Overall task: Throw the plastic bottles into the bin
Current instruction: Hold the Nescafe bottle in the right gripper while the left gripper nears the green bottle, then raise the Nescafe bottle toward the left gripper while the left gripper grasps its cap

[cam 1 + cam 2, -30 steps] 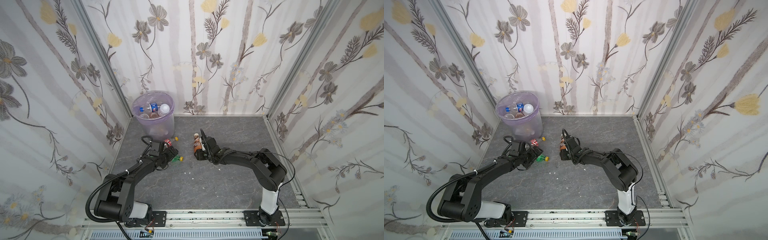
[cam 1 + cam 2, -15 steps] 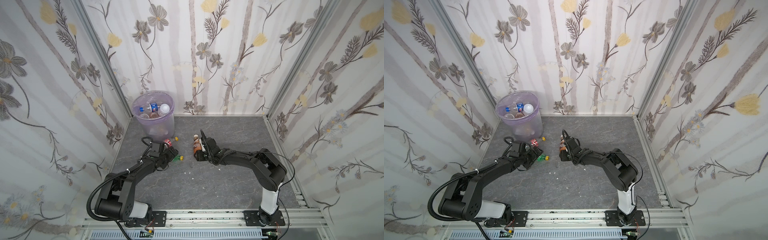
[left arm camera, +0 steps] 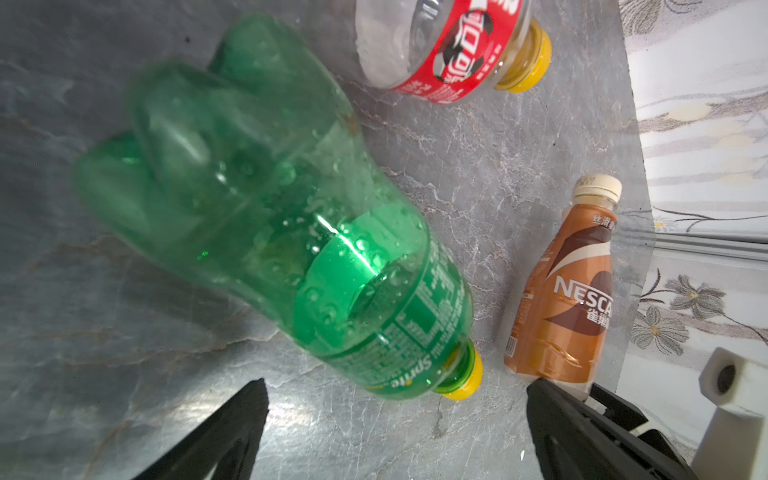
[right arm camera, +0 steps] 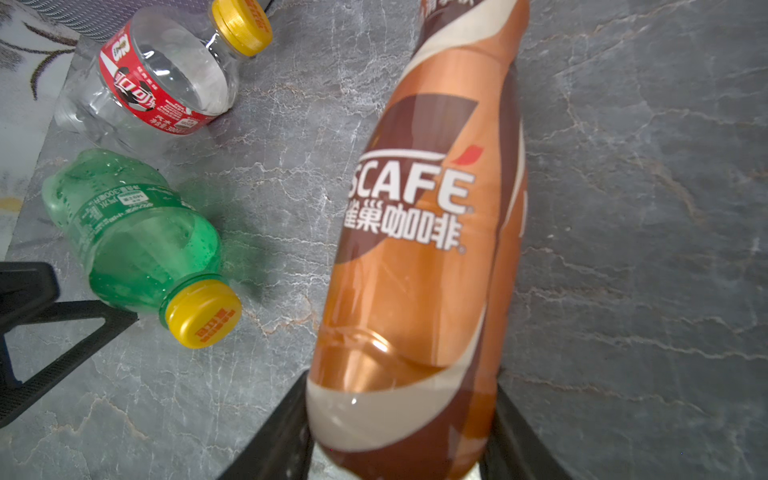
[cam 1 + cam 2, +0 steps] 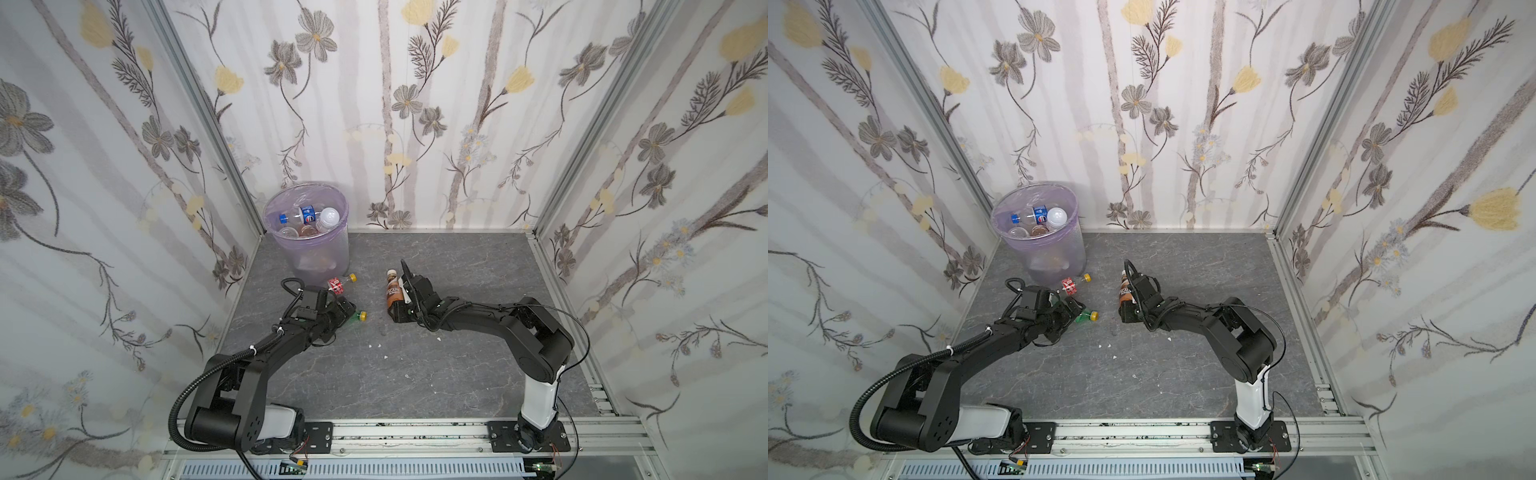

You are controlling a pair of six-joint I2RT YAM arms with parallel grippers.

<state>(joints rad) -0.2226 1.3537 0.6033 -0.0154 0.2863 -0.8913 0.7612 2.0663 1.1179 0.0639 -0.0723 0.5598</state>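
Lengthwise toward the back wall, cap leading, a brown coffee bottle (image 5: 392,291) sits clamped at its base in the right gripper (image 5: 400,300), right of the bin (image 5: 332,253). Nearby a green bottle (image 5: 356,317) lies on its side, yellow cap pointing at it, under the wide-open, empty left gripper (image 5: 343,311). A red-labelled bottle (image 5: 337,285) lies just beside the bin.

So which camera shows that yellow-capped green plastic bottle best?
The left wrist view: the green plastic bottle fills the picture, label readable. The right wrist view shows it whole but smaller; in both top views the left arm hides most of it.
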